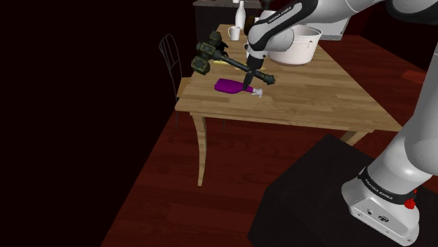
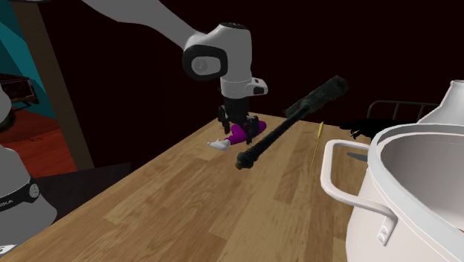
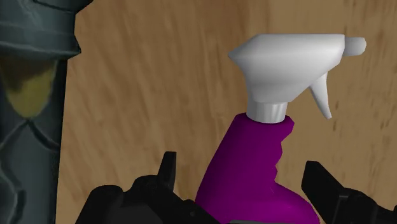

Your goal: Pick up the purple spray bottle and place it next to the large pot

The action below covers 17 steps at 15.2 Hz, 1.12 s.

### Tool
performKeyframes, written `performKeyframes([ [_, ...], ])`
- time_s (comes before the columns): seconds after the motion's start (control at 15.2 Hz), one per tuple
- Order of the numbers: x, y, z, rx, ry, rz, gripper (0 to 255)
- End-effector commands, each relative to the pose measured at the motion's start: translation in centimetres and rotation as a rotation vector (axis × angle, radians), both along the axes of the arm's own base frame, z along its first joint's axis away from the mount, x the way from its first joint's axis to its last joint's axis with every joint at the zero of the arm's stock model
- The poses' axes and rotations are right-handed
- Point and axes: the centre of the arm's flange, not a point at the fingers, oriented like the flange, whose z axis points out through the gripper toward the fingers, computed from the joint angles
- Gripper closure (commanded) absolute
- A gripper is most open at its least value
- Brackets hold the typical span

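Wooden table fills the middle of the shoulder view, and a thin-framed chair stands at its left end. Just right of the chair, a dark hammer hangs above the tabletop with its heavy head to the left and its long handle slanting right and nearer. Behind it, at the far edge, stand a white cup and a tall white bottle.

The purple spray bottle lies on its side near the table's near edge, just in front of the hammer's handle, with its white trigger head pointing to the shoulder view's right. The gripper hangs straight above the bottle's neck end.

In the wrist view the two black fingers stand apart on either side of the bottle's purple body and do not clasp it, and the hammer's handle shows beside them.

Further right, at the far side of the table, sits the large white pot, well apart from the spray bottle. The black stand is at the near right.
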Motion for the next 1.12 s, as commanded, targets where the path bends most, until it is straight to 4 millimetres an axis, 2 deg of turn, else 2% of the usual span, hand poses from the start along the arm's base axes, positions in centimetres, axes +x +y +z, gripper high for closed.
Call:
performKeyframes([
  [0.0, -0.01, 0.28, -0.60, 0.001, 0.008, 0.004, 0],
  [0.33, 0.00, 0.28, -0.60, 0.001, 0.008, 0.004, 0],
  [0.4, 0.00, 0.27, -0.59, 0.001, 0.008, 0.004, 255],
  [0.99, -0.01, 0.28, -0.60, 0.001, 0.008, 0.004, 255],
  [1.06, -0.01, 0.28, -0.07, 0.001, 0.008, 0.004, 255],
])
